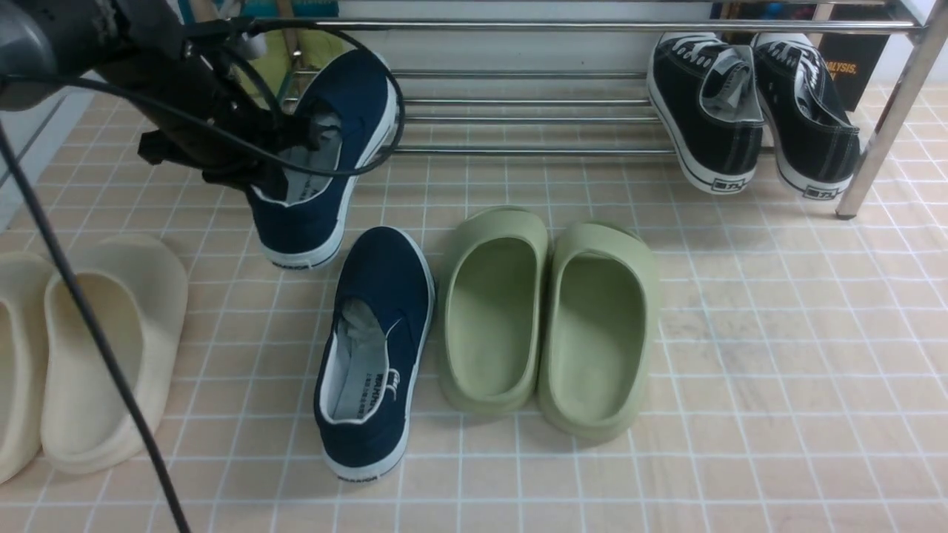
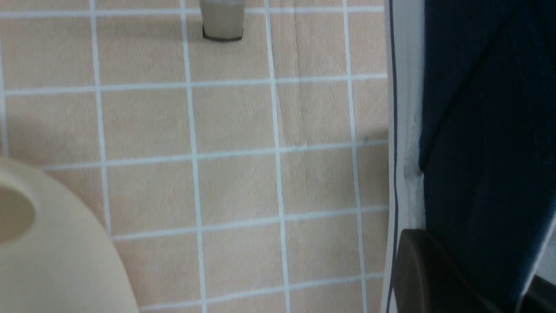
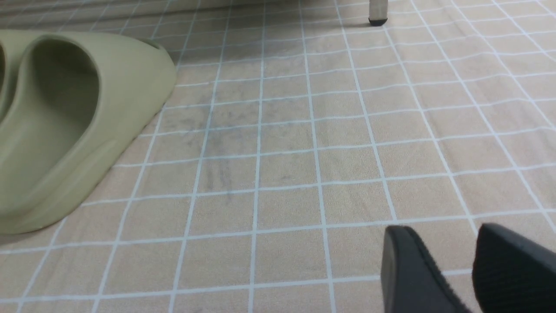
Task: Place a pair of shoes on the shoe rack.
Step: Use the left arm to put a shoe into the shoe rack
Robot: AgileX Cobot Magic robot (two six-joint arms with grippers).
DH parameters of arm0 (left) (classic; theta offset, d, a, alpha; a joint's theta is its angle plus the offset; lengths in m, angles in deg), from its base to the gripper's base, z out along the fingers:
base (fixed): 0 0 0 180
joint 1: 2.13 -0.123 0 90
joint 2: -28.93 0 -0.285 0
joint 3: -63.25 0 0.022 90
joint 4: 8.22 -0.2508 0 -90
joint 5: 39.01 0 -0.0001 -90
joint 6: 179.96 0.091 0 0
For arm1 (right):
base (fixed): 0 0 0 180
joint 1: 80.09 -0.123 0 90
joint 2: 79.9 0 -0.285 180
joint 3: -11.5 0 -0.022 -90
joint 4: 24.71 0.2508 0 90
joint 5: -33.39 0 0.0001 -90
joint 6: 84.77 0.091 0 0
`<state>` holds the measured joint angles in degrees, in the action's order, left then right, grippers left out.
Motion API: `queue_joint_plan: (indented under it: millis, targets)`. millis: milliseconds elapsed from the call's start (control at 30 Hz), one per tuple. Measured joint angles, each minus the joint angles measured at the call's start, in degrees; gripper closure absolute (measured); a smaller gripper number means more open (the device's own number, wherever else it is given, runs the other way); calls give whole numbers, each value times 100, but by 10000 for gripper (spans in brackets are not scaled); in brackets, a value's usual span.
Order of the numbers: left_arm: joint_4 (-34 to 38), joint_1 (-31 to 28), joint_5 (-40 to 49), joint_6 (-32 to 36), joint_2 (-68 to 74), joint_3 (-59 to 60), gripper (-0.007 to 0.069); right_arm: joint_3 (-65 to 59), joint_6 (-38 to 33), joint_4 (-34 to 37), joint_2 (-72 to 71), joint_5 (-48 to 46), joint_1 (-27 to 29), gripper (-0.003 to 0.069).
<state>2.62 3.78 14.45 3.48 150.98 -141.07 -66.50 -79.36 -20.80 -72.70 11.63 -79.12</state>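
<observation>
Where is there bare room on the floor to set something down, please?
Open floor: right of the green slides, in front of the shoe rack.
Crowded: from the cream slides past the navy shoe on the floor to the green slides.

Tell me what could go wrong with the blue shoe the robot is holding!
The navy canvas slip-on, pinched at its side by the left gripper, might swing or slip. The black looping cable crosses in front of it and might snag. Its toe might bump the shiny steel rack.
</observation>
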Motion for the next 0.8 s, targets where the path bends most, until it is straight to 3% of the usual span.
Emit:
queue_joint_plan:
  millis: [267, 500, 800]
  targets:
    - [-188, 155, 282, -467, 891, -1273, 586, 0, 0, 0, 0, 0, 0, 422]
    - [-1275, 632, -528, -1093, 981, -1474, 588, 0, 0, 0, 0, 0, 0, 422]
    - [-2130, 678, -1355, -2016, 1213, -1496, 588, 0, 0, 0, 0, 0, 0, 422]
